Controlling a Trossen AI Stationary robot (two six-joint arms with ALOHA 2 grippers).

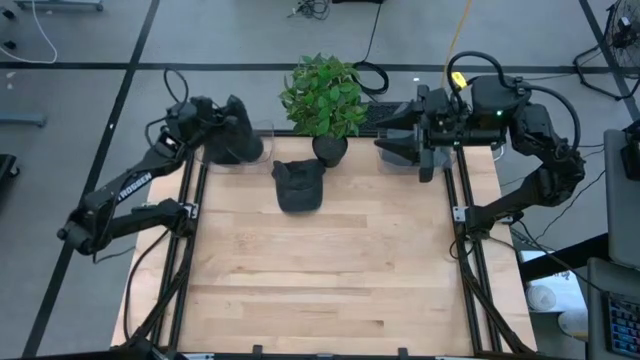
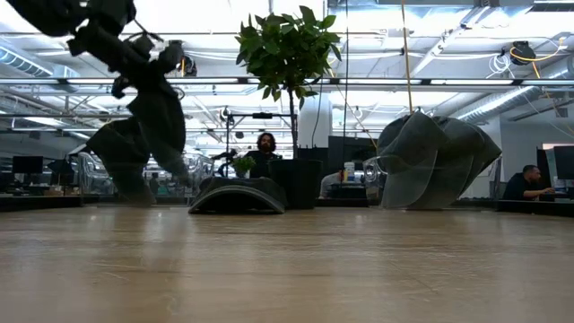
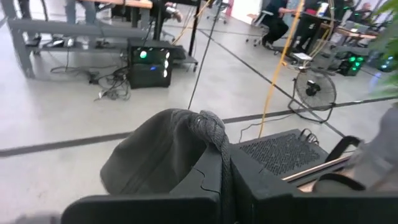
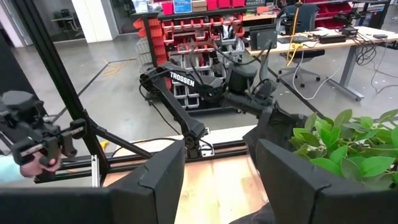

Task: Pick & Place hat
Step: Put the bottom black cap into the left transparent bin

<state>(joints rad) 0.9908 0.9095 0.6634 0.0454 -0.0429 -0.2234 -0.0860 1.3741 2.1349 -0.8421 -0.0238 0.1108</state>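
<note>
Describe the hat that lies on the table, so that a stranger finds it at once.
Find the potted plant at the table's far edge. The hat on the table lies flat just before its pot. The other hat hangs clamped in the left gripper.

I see the wooden table (image 1: 320, 280) bearing a dark hat (image 1: 298, 185) beside a potted plant (image 1: 324, 100) near its far edge.

Plant pot (image 1: 330, 149): plainly visible below the foliage in the high view.
Left claw (image 3: 225, 186): fingertips buried in the grey hat (image 3: 163, 152); cut off at the bottom edge.
Second hat (image 4: 252, 217): only a dark sliver at the bottom edge in the right wrist view.
</note>
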